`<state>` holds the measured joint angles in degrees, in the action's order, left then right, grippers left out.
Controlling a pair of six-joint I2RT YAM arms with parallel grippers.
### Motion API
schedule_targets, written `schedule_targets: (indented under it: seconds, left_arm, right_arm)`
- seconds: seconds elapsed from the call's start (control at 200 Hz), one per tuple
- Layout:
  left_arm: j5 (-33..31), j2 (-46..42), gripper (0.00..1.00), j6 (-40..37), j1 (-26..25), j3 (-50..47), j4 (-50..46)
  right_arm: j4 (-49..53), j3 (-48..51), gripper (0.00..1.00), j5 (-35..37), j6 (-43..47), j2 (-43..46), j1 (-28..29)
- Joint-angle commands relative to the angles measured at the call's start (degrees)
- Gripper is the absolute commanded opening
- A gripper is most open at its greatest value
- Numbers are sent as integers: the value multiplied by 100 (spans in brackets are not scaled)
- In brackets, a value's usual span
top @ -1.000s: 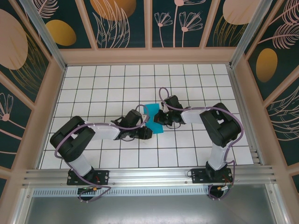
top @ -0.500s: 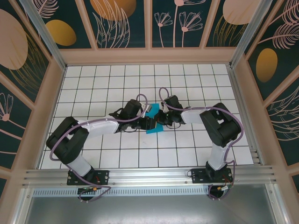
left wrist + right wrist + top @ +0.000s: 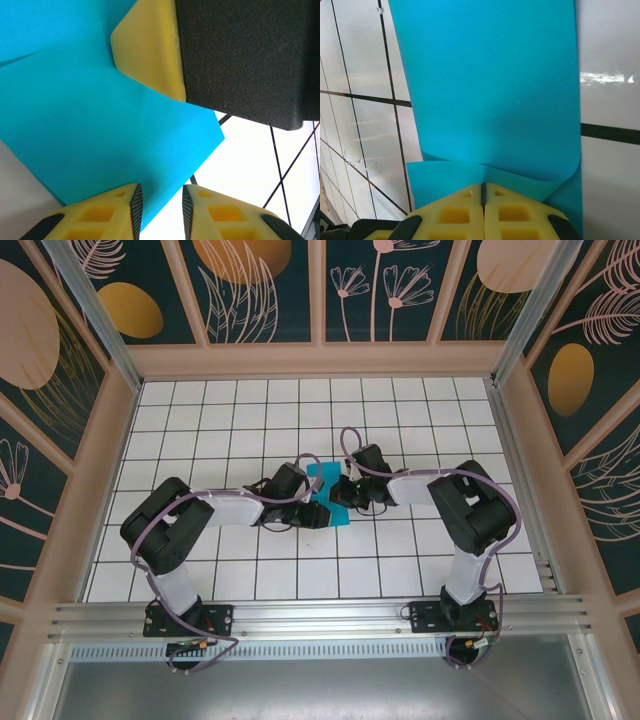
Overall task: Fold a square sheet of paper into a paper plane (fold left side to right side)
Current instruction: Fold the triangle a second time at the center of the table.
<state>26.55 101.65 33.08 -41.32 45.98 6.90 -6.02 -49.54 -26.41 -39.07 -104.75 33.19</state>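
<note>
**A:** What moved in the last second?

**B:** Only the left arm [image 3: 225,508]. It shifted slightly over the square sheet of paper [image 3: 323,476], staying at the sheet's near-left edge. The right side held station.

**A:** Fingers?

**B:** Left fingers [image 3: 125,200] stood narrowly apart with nothing gripped, and the sheet's edge ran just under the tips. Right fingers [image 3: 465,195] were shut tight, tips down on the sheet at mid-tabletop [image 3: 400,550]. Couldn't tell whether they pinched a layer or only pressed it.

**A:** Meaning for the fold?

**B:** My read: the right pinned the sheet and the left was set to press or run a crease. No plane shape yet, so still mid-fold.

**A:** Material?

**B:** Thin matte teal paper, unmarked, with straight edges and a sharp corner. One layer bowed up in a soft curl by the right tips, so that crease wasn't flat. The tabletop was glossy white tile with black grid lines. It looked slick, so the sheet could have slid if the pin lifted. The finger pads were yellow moulded plastic with pockets.
</note>
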Motion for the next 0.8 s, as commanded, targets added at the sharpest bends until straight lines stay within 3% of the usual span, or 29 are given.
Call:
schedule_targets:
  seconds: [0.0, 0.29, 0.796]
  left_arm:
    - [-89, 194, 31, -65, 30, -248, -155]
    - [-102, 204, 31, -56, 30, -326, -171]
    - [-88, 231, 31, -8, 31, -317, -48]
  right_arm:
    - [561, 142, 7, 78, 120, 83, -45]
    - [1103, -7, 4, -170, 255, 754, -51]
    - [496, -122, 3, -473, -125, 140, 258]
